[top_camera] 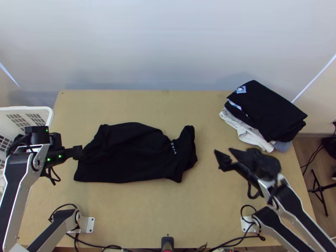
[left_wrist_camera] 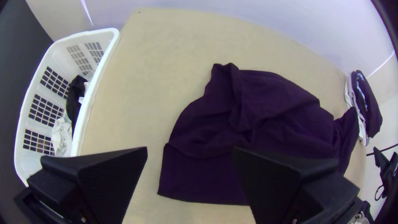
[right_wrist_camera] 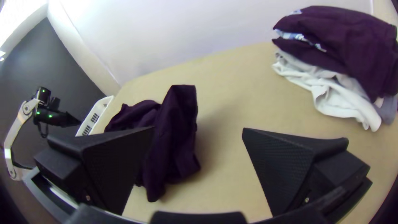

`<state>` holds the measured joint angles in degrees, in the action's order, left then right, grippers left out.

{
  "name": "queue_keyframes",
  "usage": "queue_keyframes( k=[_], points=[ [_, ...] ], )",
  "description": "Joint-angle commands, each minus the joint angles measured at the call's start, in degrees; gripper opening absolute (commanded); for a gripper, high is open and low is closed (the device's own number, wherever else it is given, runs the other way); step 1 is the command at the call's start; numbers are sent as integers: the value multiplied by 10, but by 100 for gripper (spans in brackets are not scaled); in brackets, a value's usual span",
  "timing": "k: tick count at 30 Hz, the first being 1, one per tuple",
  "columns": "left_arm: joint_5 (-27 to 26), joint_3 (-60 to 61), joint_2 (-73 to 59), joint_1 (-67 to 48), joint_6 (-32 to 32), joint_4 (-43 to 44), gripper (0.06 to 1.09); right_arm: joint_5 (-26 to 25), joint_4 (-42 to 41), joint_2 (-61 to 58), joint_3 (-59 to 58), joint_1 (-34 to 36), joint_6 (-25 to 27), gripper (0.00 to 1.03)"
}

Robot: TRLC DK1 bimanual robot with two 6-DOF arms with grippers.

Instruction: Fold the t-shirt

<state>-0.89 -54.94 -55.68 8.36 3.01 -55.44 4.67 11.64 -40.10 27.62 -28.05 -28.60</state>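
Black cloth awaits folding: the t-shirt (top_camera: 134, 153) lies left of centre on a light wooden table (top_camera: 210, 201), nearer the left edge than the right, its long axis running roughly parallel to the near edge. The left gripper (left_wrist_camera: 189, 148) is the closer of the two, poised at the shirt's left end; whether it touches the fabric cannot be told. From there the garment stretches away toward the table's right edge. Its black fingers stand wide apart, gripping nothing. Opposite, the right gripper (top_camera: 223, 150), also parted and without cloth, hangs beyond the shirt's other end, a strip of bare wood between them; from it, the shirt lies to the left, about level.

The t-shirt appears partly folded along its length, though rumpled. Its near side makes a long, fairly straight line; the far side bulges in a soft curve, with loose creases gathered over the left half. A flatter layer shows at the left end, its corner squared. At the right end, small pale lettering sits beside a narrow flap, probably a sleeve, that points toward the far edge. Smoothing or an end-to-end fold likely comes next, and the loose upper layer could slip or bunch if pinched alone. A stack of folded clothes (top_camera: 269, 113) occupies the far right corner; a white basket (left_wrist_camera: 96, 89) stands at the left edge.
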Motion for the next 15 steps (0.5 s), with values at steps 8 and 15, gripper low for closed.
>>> queue_keyframes(
  k=[8, 15],
  points=[
    [0, 51, 15, 1, 12, 35, 104, 134, -8, -292, 155, -47, -172, 99],
    [0, 45, 12, 3, 11, 36, 104, 144, -47, -386, 205, -55, -172, 90]
  ],
)
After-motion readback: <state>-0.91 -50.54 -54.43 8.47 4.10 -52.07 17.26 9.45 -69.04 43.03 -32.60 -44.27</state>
